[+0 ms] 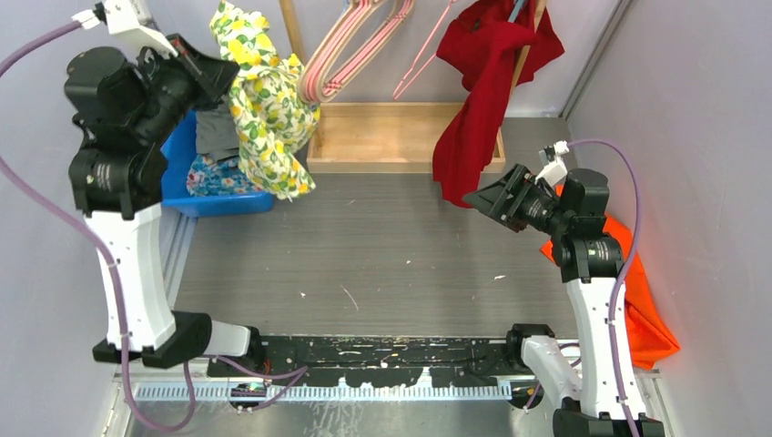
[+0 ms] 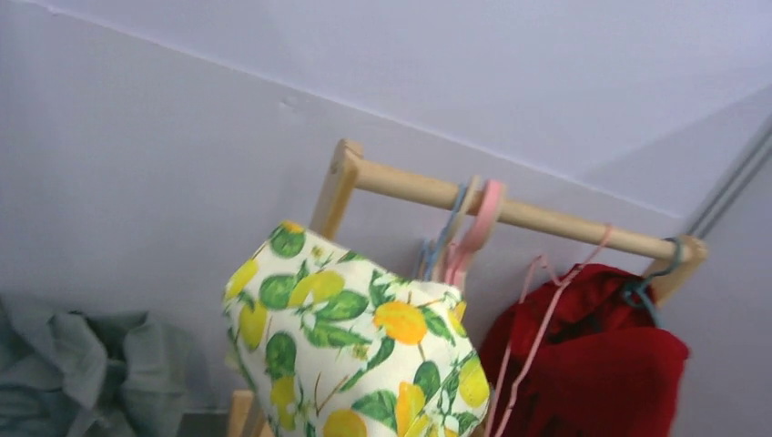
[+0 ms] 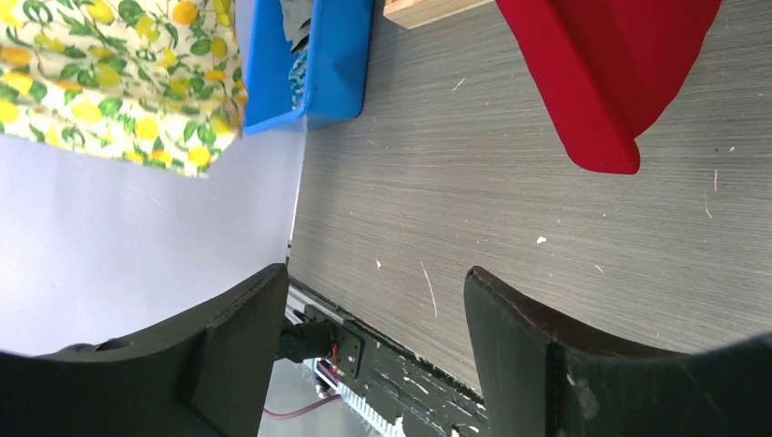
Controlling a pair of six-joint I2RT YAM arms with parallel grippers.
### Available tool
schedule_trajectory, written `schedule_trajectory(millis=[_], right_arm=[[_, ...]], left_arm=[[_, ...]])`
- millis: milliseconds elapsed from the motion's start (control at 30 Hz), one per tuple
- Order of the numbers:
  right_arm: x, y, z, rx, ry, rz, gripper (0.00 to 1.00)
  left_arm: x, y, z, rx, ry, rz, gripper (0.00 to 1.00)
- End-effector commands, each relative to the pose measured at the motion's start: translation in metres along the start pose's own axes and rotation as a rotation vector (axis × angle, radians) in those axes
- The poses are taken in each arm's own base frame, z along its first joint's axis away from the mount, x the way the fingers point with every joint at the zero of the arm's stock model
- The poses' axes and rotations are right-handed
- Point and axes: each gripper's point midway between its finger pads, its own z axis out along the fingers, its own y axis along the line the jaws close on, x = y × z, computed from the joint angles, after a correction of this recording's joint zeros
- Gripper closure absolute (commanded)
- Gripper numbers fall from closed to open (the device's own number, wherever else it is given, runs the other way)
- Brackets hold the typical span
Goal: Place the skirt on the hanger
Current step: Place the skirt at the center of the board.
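The lemon-print skirt [image 1: 264,109] hangs in the air at the back left, bunched at my raised left gripper [image 1: 217,75]. Its right edge touches the pink hangers [image 1: 341,50] on the wooden rack. In the left wrist view the skirt [image 2: 355,355] covers the fingers, with the pink hangers [image 2: 473,232] on the rod [image 2: 546,218] just behind it. My right gripper [image 1: 482,198] is open and empty above the table, below a red garment [image 1: 482,91]. In the right wrist view the right gripper [image 3: 373,278] has its jaws wide apart with nothing between them.
A blue bin [image 1: 196,177] with clothes stands at the back left, under the skirt. The rack's wooden base [image 1: 401,137] lies at the back centre. An orange cloth [image 1: 642,300] lies by the right wall. The red garment hangs from a blue hanger [image 2: 651,282].
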Motion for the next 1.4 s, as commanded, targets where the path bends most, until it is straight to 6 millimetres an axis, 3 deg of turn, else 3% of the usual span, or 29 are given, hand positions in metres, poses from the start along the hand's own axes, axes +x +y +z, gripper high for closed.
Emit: schedule_trajectory(millis=[0, 100, 267, 367, 467, 700, 967, 1100, 1233, 1300, 1367], right_arm=[[-0.005, 0.023, -0.016, -0.043, -0.033, -0.065, 0.24], [0.000, 0.026, -0.022, -0.038, -0.029, -0.073, 0.24], [0.007, 0.027, -0.036, -0.004, -0.024, -0.106, 0.22], [0.008, 0.031, -0.042, 0.000, -0.036, -0.110, 0.22], [0.007, 0.034, -0.046, 0.000, -0.053, -0.113, 0.21], [0.003, 0.035, -0.048, 0.014, -0.069, -0.115, 0.21], [0.000, 0.032, -0.046, 0.027, -0.078, -0.116, 0.21], [-0.003, 0.036, -0.049, 0.028, -0.085, -0.122, 0.21], [-0.004, 0.038, -0.050, 0.024, -0.087, -0.125, 0.20], [-0.004, 0.040, -0.050, 0.019, -0.087, -0.124, 0.20], [-0.004, 0.041, -0.050, 0.014, -0.086, -0.123, 0.21]], left_arm=[[0.031, -0.045, -0.038, 0.237, 0.133, -0.083, 0.97], [0.077, -0.054, -0.058, 0.321, 0.232, -0.174, 0.97], [0.147, -0.047, -0.087, 0.340, 0.367, -0.263, 0.96], [0.174, -0.055, -0.098, 0.388, 0.436, -0.320, 0.96], [0.185, -0.072, -0.102, 0.448, 0.465, -0.348, 0.96], [0.187, -0.139, -0.102, 0.610, 0.471, -0.408, 0.96], [0.181, -0.218, -0.124, 0.756, 0.464, -0.406, 0.96], [0.160, -0.229, -0.132, 0.771, 0.405, -0.427, 0.95], [0.138, -0.220, -0.139, 0.754, 0.322, -0.456, 0.95], [0.136, -0.211, -0.137, 0.717, 0.293, -0.452, 0.94], [0.147, -0.200, -0.131, 0.659, 0.298, -0.429, 0.93]])
